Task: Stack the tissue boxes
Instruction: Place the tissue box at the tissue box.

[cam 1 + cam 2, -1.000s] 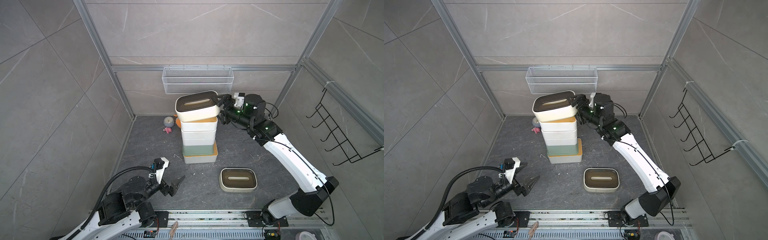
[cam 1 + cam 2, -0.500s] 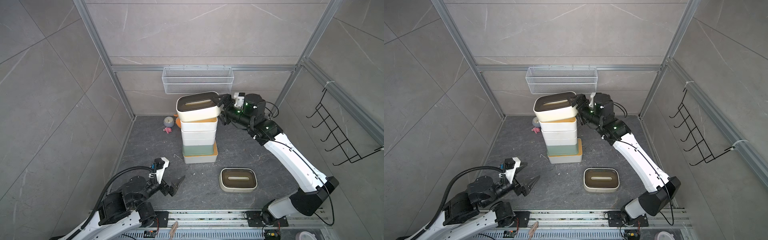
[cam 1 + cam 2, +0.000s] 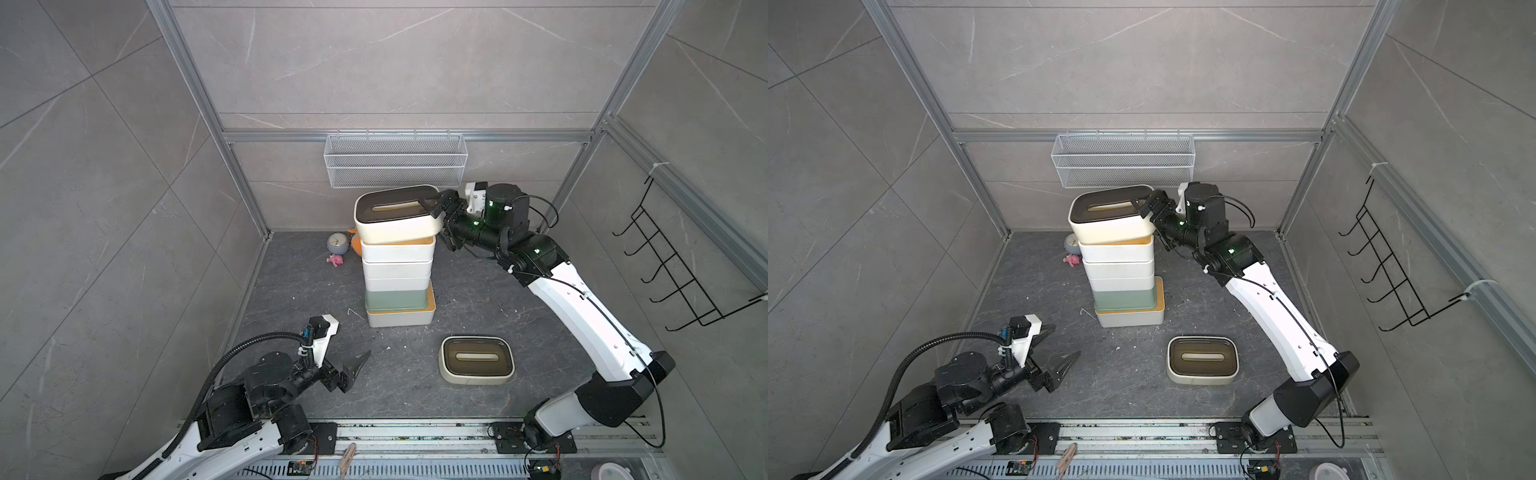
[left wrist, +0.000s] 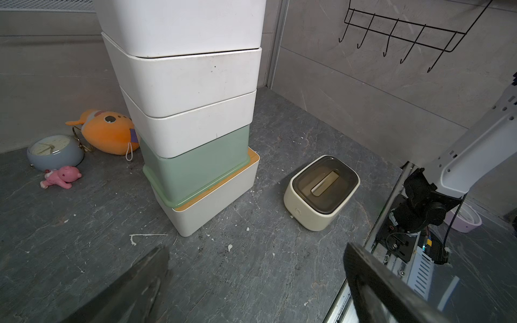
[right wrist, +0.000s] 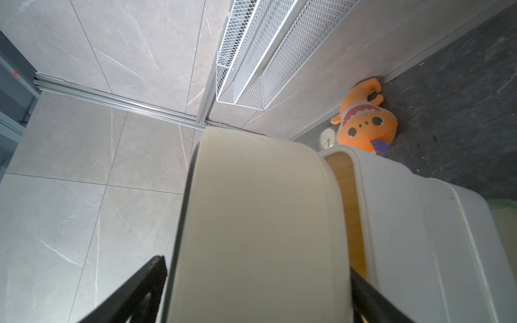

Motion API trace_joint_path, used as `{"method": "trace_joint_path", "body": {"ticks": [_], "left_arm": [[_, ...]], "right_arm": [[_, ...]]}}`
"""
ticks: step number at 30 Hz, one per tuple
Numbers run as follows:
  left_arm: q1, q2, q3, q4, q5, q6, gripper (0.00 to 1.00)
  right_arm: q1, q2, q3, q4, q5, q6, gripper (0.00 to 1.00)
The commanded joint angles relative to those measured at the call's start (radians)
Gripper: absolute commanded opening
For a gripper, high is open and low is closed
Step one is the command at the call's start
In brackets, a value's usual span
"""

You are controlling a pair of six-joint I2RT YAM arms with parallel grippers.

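Seven boxes are shown on the floor, six of them stacked. Nearest, at the left, the left gripper [image 3: 1067, 340] is held above the floor with its jaws spread wide and nothing between them. To the right, a cream box [image 3: 476, 360] with a dark lid is set alone on the floor, well apart from both grippers.

Farther back, at the centre, the stack [image 3: 397, 274] is seated on a white box [image 3: 401, 318] with a bamboo lid. A mint box [image 3: 395, 300] is placed on it, offset to the left, so a strip of bamboo is exposed at the right. Three white boxes [image 3: 397, 270] follow. A second cream box [image 3: 395, 212] is laid on top, overhanging slightly to the left.

The right gripper [image 3: 431, 217] is positioned at this box's right end, jaws wide, one finger over the lid and one at the base. Whether they press on it cannot be told.

Left of the stack, by the far wall, a clock [image 3: 337, 242], a pink toy [image 3: 336, 260] and an orange toy [image 4: 107, 131] are found. A basket [image 3: 395, 166] is hung on that wall.
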Motion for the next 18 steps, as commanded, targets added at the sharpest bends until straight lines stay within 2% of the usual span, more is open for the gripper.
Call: {"method": "trace_joint_path", "body": {"ticks": [1,18], "left_arm": [[0.002,0.01,-0.001,0.041,0.005,-0.006,0.99],[0.003,0.014,-0.001,0.041,0.007,-0.006,0.99]], "right_arm": [[-0.002,0.027,0.065,-0.043,-0.018,-0.097,0.94],[-0.004,0.07,0.165,-0.166,0.028,-0.236,0.96]]}}
